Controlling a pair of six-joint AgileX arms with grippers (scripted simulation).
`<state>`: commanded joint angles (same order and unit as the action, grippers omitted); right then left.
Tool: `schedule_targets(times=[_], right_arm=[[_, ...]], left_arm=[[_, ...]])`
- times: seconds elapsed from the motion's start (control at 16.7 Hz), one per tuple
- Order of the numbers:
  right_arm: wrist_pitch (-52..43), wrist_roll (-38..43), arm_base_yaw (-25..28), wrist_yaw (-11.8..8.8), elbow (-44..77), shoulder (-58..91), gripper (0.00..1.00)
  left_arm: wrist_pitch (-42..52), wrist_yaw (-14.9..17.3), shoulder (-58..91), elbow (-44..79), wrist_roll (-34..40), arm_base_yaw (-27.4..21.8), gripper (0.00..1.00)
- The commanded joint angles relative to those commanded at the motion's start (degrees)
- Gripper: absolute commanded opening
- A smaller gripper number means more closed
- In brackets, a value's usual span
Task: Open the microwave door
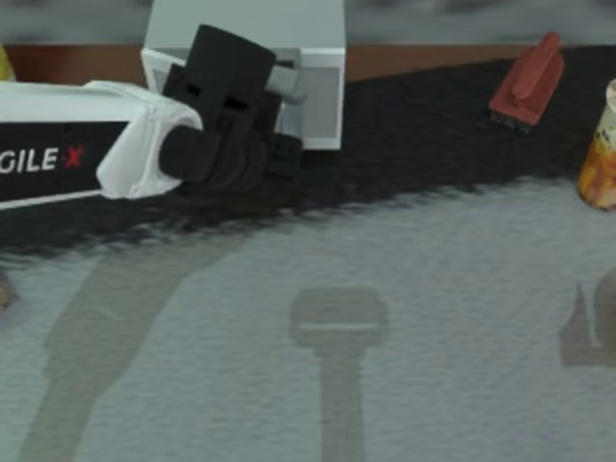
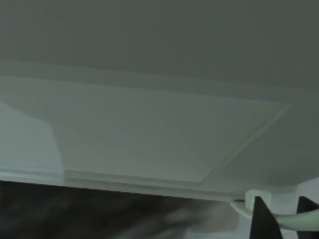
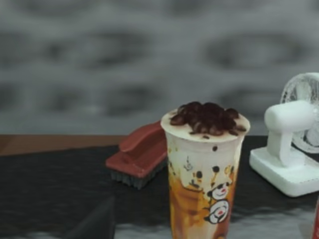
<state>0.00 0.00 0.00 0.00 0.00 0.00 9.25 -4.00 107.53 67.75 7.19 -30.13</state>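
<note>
Jaws astride microwave door (image 2: 149, 134) handle (image 2: 294, 219)

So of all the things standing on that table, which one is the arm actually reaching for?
The microwave at the table's back edge, left of centre. The left gripper sits against the microwave door, while the red brush and the drink cup stand far right, untouched.

The microwave door (image 2: 149, 139) fills most of the view, its pale window panel set in a lighter frame. Below it lies the dark bench (image 2: 89, 211). The left claw (image 2: 281, 219) straddles the door's pale handle (image 2: 279, 216), its two dark fingertips (image 2: 261, 219) on either side.
</note>
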Motion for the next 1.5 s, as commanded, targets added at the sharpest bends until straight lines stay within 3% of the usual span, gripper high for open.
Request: schedule_targets(times=[1.5], right_arm=[[0.0,0.0,0.0,0.0,0.0,0.0,1.0]], left_arm=[[-0.2,0.7,-0.5,-0.9,-1.2,0.5,0.0]])
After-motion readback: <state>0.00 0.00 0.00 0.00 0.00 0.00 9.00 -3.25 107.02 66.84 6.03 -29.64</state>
